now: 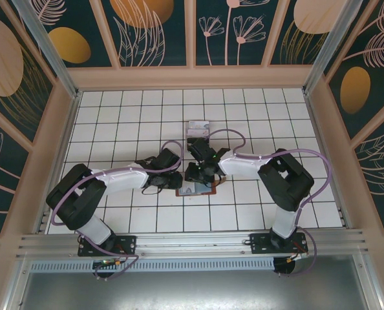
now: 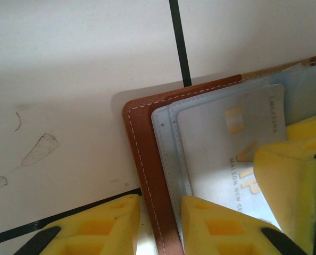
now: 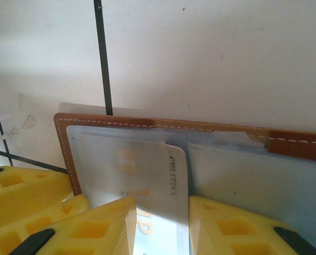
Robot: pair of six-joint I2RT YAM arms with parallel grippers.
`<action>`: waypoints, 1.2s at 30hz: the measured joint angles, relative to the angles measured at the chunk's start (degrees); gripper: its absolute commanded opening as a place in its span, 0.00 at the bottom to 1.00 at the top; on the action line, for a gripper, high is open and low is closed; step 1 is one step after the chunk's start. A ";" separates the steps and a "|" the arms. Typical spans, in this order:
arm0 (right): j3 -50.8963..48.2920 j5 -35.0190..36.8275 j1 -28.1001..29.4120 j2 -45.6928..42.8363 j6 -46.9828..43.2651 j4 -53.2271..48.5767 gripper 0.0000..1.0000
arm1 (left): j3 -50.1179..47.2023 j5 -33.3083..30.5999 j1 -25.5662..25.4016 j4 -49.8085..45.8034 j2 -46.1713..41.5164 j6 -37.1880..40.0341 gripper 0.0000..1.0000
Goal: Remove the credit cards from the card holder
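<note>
The card holder point(image 1: 196, 189) lies open on the white tiles between both arms, brown leather with a grey-blue lining. My left gripper point(image 1: 167, 182) stands over its left edge. In the left wrist view the jaws point(image 2: 160, 204) are narrowly apart, the brown stitched edge point(image 2: 142, 159) showing between them. One finger is over bare table, the other on the lining. A pale grey credit card point(image 3: 158, 175) with gold lettering sticks partly out of its sleeve. My right gripper point(image 3: 162, 204) straddles the card's free end, jaws apart, one fingertip point(image 2: 285, 191) resting on the card point(image 2: 222, 143).
A clear plastic stand point(image 1: 197, 129) sits just behind the wallet. Black grid lines cross the white table point(image 1: 114, 116). Wooden frame walls close in the back and both sides. Both forearms crowd the middle of the table near the wallet.
</note>
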 measured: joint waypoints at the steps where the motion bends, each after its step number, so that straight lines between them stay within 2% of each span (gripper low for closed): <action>1: -0.28 -0.48 -0.09 -0.02 0.00 0.48 0.33 | 0.07 -0.02 0.00 -0.11 0.07 0.00 0.28; 7: -4.00 -4.15 -1.66 -1.57 0.02 5.77 0.33 | 0.24 -0.11 0.00 -0.33 0.15 0.00 0.28; 13: -10.73 -10.19 -4.02 -3.85 0.46 16.20 0.32 | 0.39 -0.13 0.00 -0.61 0.15 0.00 0.28; 30: -23.71 -21.16 -7.30 -5.62 5.73 37.51 0.13 | 0.72 -1.05 -0.02 -1.66 0.15 -0.02 0.28; 36: -24.68 -22.34 -7.58 -6.16 6.58 40.22 0.14 | 0.72 -1.46 -0.24 -1.66 0.15 -0.04 0.28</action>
